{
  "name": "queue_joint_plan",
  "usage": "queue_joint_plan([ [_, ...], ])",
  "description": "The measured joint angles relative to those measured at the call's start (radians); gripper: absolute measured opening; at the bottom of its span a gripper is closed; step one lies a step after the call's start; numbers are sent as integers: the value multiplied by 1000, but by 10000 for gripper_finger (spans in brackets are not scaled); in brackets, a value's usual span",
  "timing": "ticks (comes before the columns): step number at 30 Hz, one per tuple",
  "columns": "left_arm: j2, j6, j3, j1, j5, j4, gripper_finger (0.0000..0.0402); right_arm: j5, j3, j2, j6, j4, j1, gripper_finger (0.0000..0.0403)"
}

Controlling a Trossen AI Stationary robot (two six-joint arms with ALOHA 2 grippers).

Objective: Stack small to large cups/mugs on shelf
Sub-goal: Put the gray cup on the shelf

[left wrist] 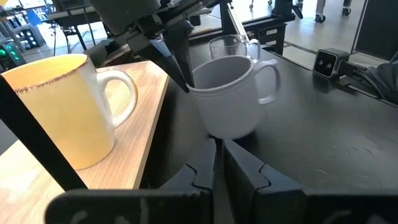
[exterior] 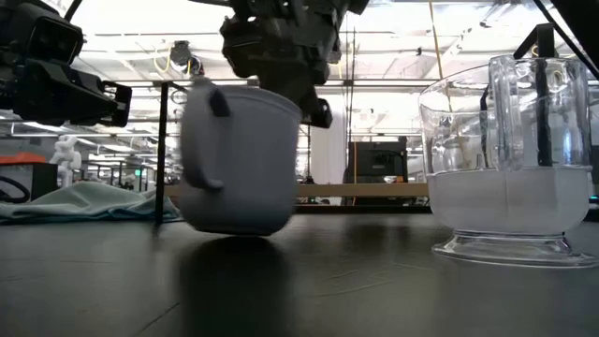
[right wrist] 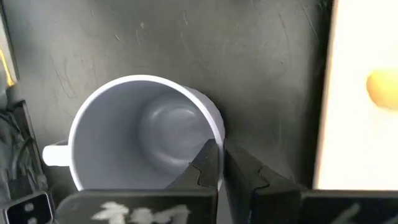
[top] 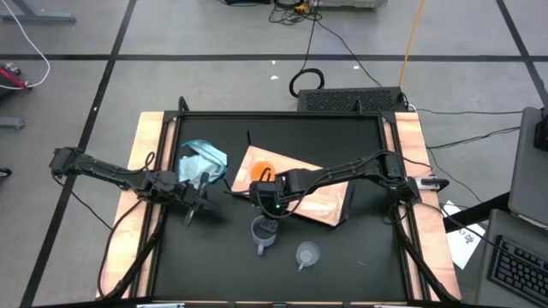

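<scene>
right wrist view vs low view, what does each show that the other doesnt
Only the right wrist view shows the empty inside of the blue-grey mug, with the right pincer shut on its rim, and the shelf edge beside it. Only the low view shows the clear cup and teal cloth. Both show the mug, tilted in the low view.

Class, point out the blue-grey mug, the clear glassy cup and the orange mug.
blue-grey mug (exterior: 234, 159): low view, outer wall.
clear glassy cup (exterior: 505, 201): low view, lower body.
orange mug (left wrist: 59, 112): left wrist view, outer wall.
</scene>
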Motion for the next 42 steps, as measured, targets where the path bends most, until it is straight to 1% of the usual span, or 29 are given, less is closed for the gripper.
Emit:
queue_joint_plan([
  [5,0,1,0,0,0,0,31,1,0,-28,-9,-53,4,0],
  [8,0,0,0,0,0,0,31,5,0,-62,-21,-53,10,0],
  [16,0,2,0,0,-1,0,31,86,0,-128,-49,-94,35,0],
  [19,0,2,0,0,-1,1,31,87,0,-146,-48,-126,37,0],
  [27,0,0,0,0,-1,0,31,86,0,-151,-42,-194,38,0],
  [42,0,2,0,0,-2,0,30,86,0,-153,-42,-190,38,0],
])
